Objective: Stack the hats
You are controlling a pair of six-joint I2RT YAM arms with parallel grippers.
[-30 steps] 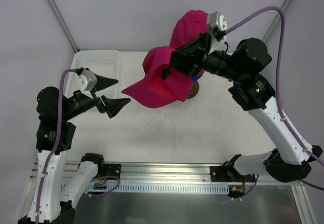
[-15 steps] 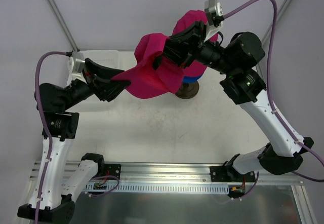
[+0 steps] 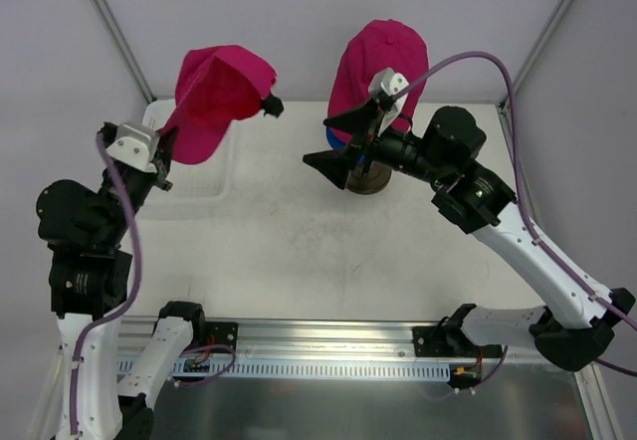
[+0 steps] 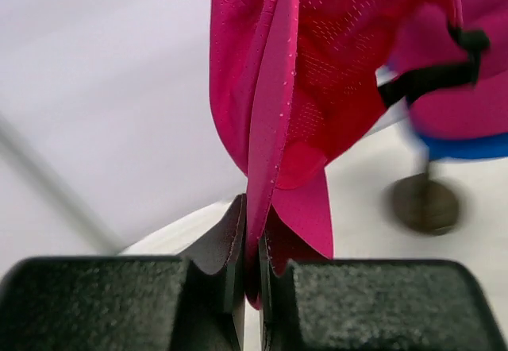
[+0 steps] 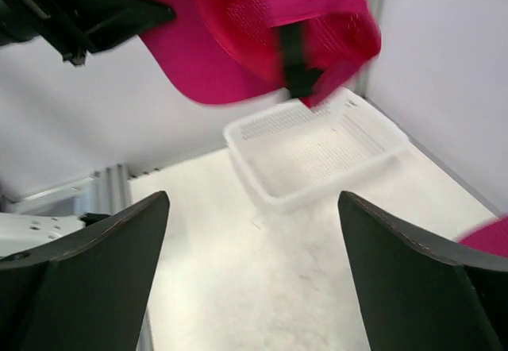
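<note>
My left gripper (image 3: 165, 147) is shut on the brim of a magenta hat (image 3: 214, 92), holding it in the air above the table's back left. In the left wrist view the brim is pinched between the shut fingers of that gripper (image 4: 252, 248) and the hat (image 4: 317, 73) hangs beyond them. A second magenta hat (image 3: 383, 62) sits on top of the stand at the back, with a sliver of a blue hat (image 3: 339, 139) under it. My right gripper (image 3: 328, 141) stands open and empty just left of that stand; its wrist view shows its spread jaws (image 5: 252, 200) facing the held hat (image 5: 262, 25).
A white perforated basket (image 3: 204, 166) lies at the back left, below the held hat, and shows as the basket (image 5: 317, 156) in the right wrist view. The stand's dark round base (image 3: 366, 179) rests on the table. Frame posts rise at both back corners.
My right gripper opened, let go of the magenta hat and moved down. My left gripper shut on the brim and carried the hat left and up over the basket.
</note>
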